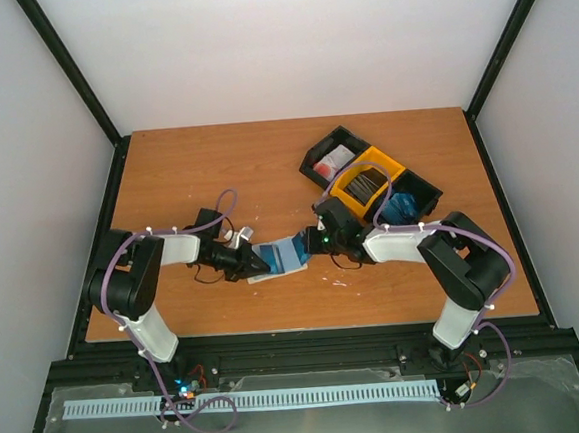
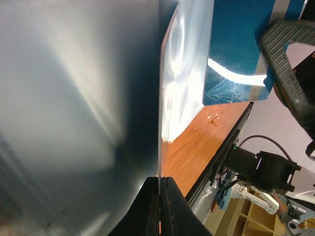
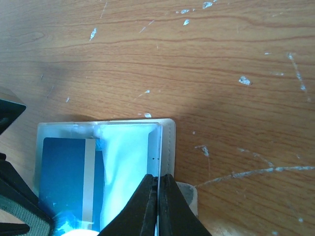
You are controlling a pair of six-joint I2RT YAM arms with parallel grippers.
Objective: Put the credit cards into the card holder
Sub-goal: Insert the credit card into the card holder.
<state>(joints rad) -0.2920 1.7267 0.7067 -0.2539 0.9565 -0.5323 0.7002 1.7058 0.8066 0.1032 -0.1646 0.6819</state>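
Top external view: the card holder (image 1: 281,255) lies opened flat on the wooden worktop (image 1: 216,172), with an arm reaching in from each side. The left gripper (image 1: 251,265) meets the holder's left end and the right gripper (image 1: 310,243) its right end. A yellow bin (image 1: 345,184) sits beyond the holder, on the right arm's side.

Right wrist view: the right gripper's jaws are pressed together on the holder's beige edge, with a thin flap pinched between them. A blue credit card (image 3: 64,167) with a pale stripe lies within the holder's outline, seemingly behind a glossy clear pocket.

Left wrist view: the left gripper's jaws are clamped on the thin edge of the holder's shiny flap, which rises off the worktop. The blue card shows past that flap.
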